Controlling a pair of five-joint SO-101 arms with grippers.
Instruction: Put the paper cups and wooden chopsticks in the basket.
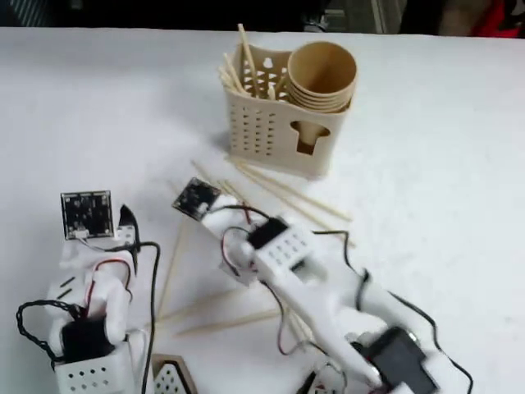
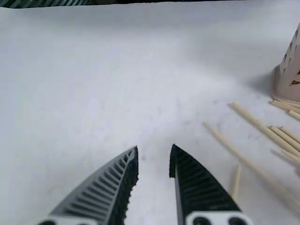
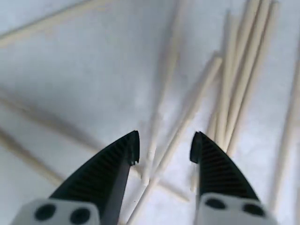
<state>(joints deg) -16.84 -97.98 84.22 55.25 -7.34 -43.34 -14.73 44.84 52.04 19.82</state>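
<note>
The beige perforated basket (image 1: 271,131) stands at the table's far middle and holds a stack of paper cups (image 1: 321,74) and several wooden chopsticks (image 1: 246,70). More chopsticks (image 1: 287,193) lie loose on the white table in front of it, and others (image 1: 217,316) lie nearer between the arms. My right gripper (image 3: 166,140) hangs open just above a bunch of loose chopsticks (image 3: 239,93), with two of them (image 3: 180,136) lying under the gap between its fingers. My left gripper (image 2: 154,152) is open over bare table, holding nothing, with chopsticks (image 2: 262,129) off to one side.
A basket corner (image 2: 290,75) shows in the left wrist view. Square black camera circuit boards sit on both wrists. The right arm (image 1: 328,295) stretches from the near right edge toward the middle. A wide stretch of white table (image 1: 98,107) lies at the far left.
</note>
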